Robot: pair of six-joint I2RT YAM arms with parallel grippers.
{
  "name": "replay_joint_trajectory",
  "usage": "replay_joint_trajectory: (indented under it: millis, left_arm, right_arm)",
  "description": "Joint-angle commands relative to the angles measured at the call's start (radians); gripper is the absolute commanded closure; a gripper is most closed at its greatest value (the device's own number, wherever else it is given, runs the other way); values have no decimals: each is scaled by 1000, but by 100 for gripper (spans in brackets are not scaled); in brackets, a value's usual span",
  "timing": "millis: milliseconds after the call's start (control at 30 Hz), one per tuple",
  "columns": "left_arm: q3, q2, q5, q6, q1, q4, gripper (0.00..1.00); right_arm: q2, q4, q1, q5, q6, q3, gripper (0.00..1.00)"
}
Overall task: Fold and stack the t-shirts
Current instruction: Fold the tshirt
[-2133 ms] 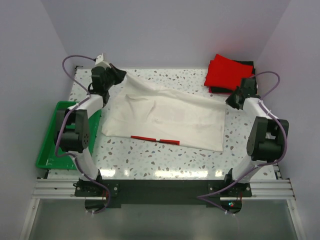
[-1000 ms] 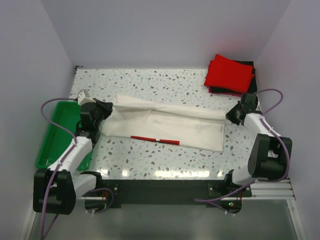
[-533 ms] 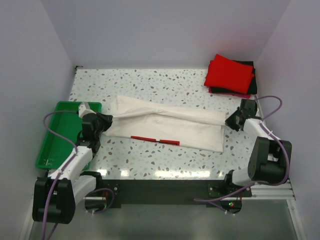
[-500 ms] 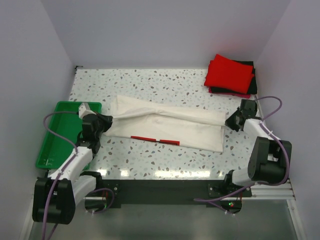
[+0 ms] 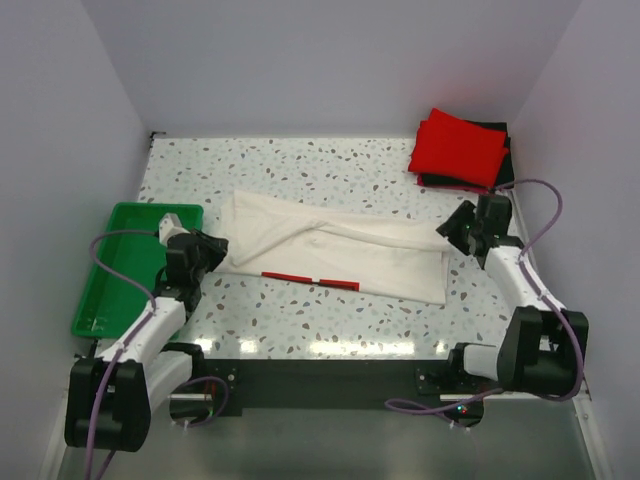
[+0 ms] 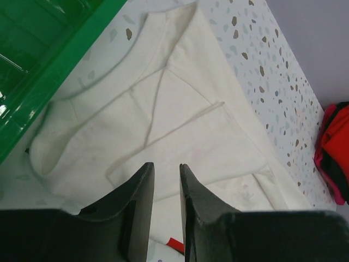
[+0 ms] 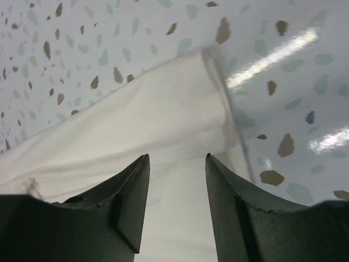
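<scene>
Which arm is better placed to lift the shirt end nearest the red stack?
Right. The right fingers hang open over the right end of the white shirt, with the red stack just beyond. The left fingers sit at the opposite end, by the green tray.

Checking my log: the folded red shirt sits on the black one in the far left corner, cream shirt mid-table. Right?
Not quite. The top external view shows the red shirt on the black one in the far right corner; the cream shirt does lie mid-table.
</scene>
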Motion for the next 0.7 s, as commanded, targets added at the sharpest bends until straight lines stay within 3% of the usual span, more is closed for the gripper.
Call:
replay_joint_trajectory:
  millis: [0, 100, 233, 467, 667]
  left_arm:
    - [-9, -29, -4, 6, 6, -4, 69]
    - [-3, -37, 9, 20, 3, 10, 65]
    - [72, 26, 31, 66, -43, 34, 64]
    - [272, 262, -15, 112, -178, 1, 64]
    - [431, 427, -15, 167, -221, -24, 57]
  right_arm:
    - [5, 35, 148, 4, -88, 87, 50]
    - [107, 51, 337, 10, -126, 182, 49]
    - [293, 29, 467, 71, -174, 329, 49]
    - [565, 66, 578, 127, -186, 521, 50]
    - [661, 114, 618, 116, -185, 575, 50]
